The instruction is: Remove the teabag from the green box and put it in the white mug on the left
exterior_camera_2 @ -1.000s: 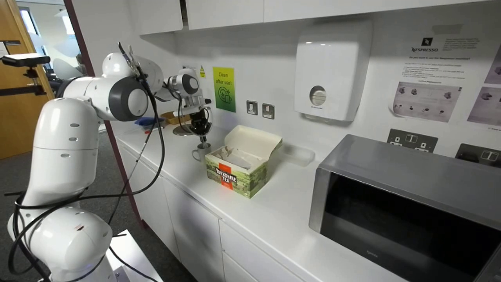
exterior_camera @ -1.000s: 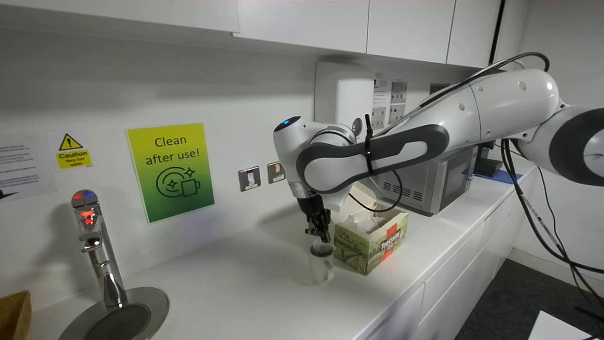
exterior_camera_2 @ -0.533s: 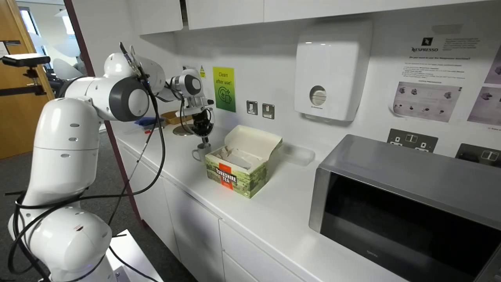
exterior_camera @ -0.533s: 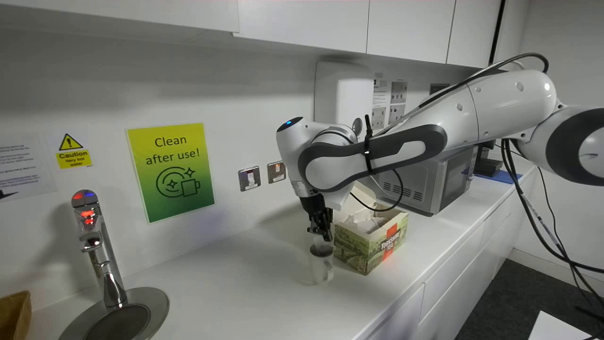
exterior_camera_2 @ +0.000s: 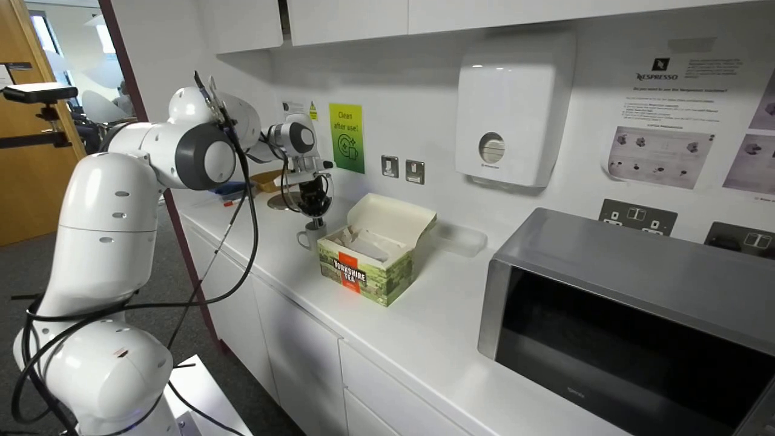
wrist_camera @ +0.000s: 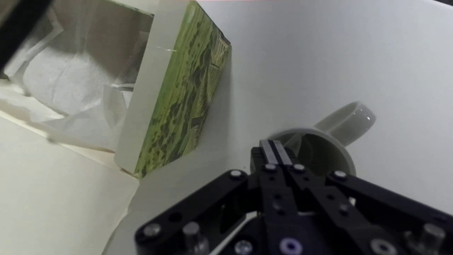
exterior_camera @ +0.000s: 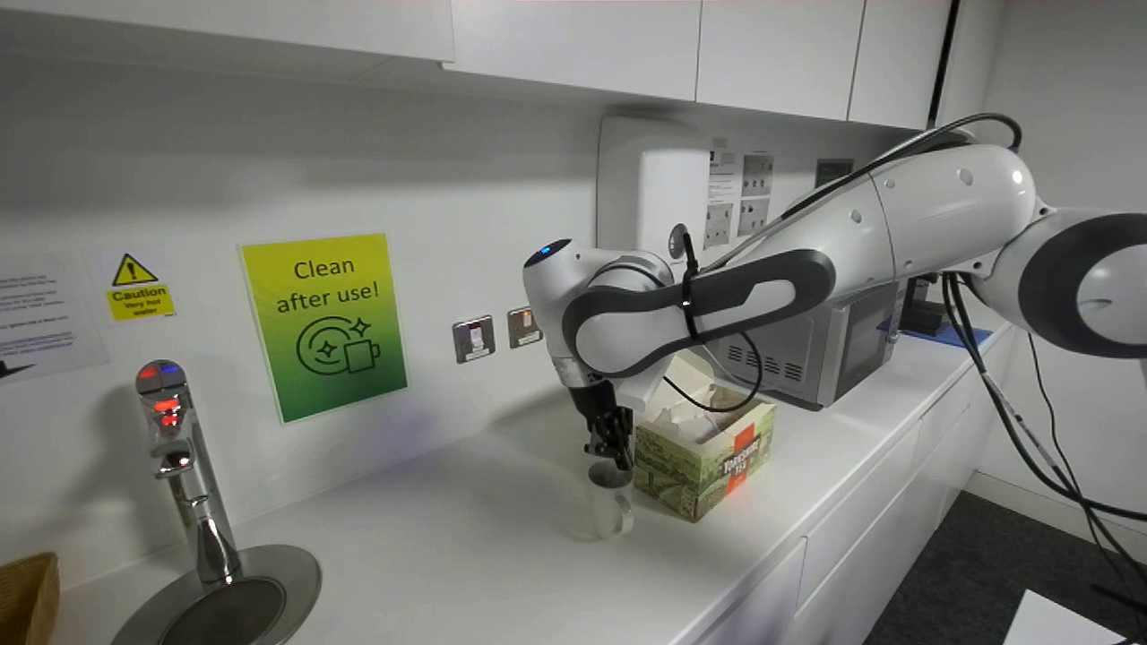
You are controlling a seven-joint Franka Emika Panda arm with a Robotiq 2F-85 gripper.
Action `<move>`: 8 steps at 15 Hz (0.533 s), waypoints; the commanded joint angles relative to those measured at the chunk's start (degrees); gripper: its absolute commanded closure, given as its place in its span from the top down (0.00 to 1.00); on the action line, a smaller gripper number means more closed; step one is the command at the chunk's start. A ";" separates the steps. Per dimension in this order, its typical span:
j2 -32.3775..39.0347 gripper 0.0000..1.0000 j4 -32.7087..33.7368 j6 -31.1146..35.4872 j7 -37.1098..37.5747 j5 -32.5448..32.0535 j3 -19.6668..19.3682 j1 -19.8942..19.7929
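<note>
White cupboards (exterior_camera: 771, 63) hang above a pale worktop (exterior_camera: 403, 555), where the opened green box (exterior_camera_2: 351, 275) stands just beside the white mug (exterior_camera: 609, 511). The likeliest trouble, I judge, comes at the release: the end effector (wrist_camera: 276, 151) appears to sit over the box-side edge of the mug's mouth, not its middle, so the teabag (wrist_camera: 294, 142) could catch on the rim or fall outside. Being light and papery, it might also cling when let go. Pressing lower off-centre could knock the mug. As for the end effector, its jaws stand drawn together, apparently pinching the teabag, whose pale corner shows beside them against the mug's dark inside; the remainder is hidden. Whether they touch the rim I cannot tell.
</note>
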 commanded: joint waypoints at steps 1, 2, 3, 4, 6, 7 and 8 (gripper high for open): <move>-0.30 0.00 0.32 -1.12 -0.30 1.38 0.05 -0.32; -0.34 0.00 0.30 -1.09 -0.30 1.45 0.06 -0.32; -0.51 0.00 0.27 -1.08 -0.34 1.44 0.08 -0.30; -0.74 0.00 0.20 -1.01 -0.31 1.38 0.10 -0.24; -1.28 0.00 0.08 -0.88 -0.33 1.27 0.27 -0.05; -1.53 0.00 -0.01 -0.74 -0.32 1.16 0.36 0.06; -1.87 0.00 -0.11 -0.64 -0.35 1.11 0.48 0.17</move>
